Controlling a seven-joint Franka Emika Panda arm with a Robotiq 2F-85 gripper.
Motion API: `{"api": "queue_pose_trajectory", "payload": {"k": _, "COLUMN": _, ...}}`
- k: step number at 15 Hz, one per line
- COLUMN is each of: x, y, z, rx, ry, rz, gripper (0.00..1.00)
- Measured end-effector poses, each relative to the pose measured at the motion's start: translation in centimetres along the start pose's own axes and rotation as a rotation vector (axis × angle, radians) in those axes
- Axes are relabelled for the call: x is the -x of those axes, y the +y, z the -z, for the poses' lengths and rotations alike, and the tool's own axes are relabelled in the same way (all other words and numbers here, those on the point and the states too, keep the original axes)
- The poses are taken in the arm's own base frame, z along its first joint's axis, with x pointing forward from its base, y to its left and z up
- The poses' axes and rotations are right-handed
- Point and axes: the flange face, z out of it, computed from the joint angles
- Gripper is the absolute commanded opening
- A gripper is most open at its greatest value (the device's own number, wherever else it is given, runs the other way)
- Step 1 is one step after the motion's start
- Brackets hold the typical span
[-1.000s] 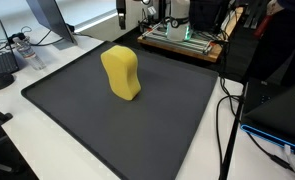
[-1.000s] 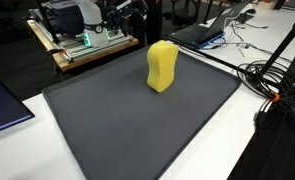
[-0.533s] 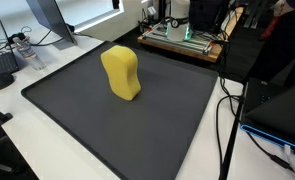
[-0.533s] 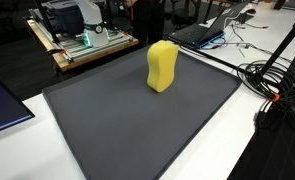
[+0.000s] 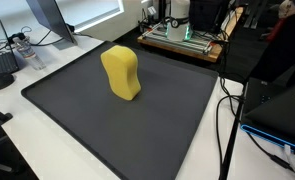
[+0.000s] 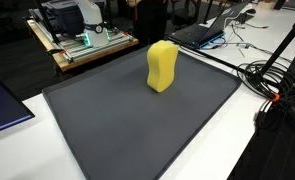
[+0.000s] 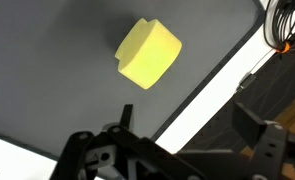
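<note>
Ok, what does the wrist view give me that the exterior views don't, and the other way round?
Only the wrist view shows the hand, its jaws wide apart and empty, looking down on the top face of the yellow sponge.

Only the exterior views show the sponge's waisted side as it stands upright. They also show a wooden rack of electronics beyond the mat, a monitor and a laptop. The hand is out of frame there.

Both show the sponge alone on the dark mat, the white table and cables.
</note>
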Motion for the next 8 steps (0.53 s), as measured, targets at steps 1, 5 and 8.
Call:
{"api": "queue_pose_trajectory", "payload": {"k": 1, "x": -0.3, "y": -1.4, "z": -0.4, "rx": 0.034, "ry": 0.003, "rz": -0.015, "gripper": 1.0}}
{"api": "queue_pose_trajectory", "payload": {"k": 5, "x": -1.1, "y": -6.3, "z": -2.3, "rx": 0.218, "ry": 0.055, "rz": -0.007, "gripper": 1.0}}
{"api": "queue_pose_trajectory", "payload": {"k": 8, "x": -0.9, "y": -9.2, "z": -3.9, "rx": 0.381, "ry": 0.093, "rz": 0.06, "gripper": 1.0}}
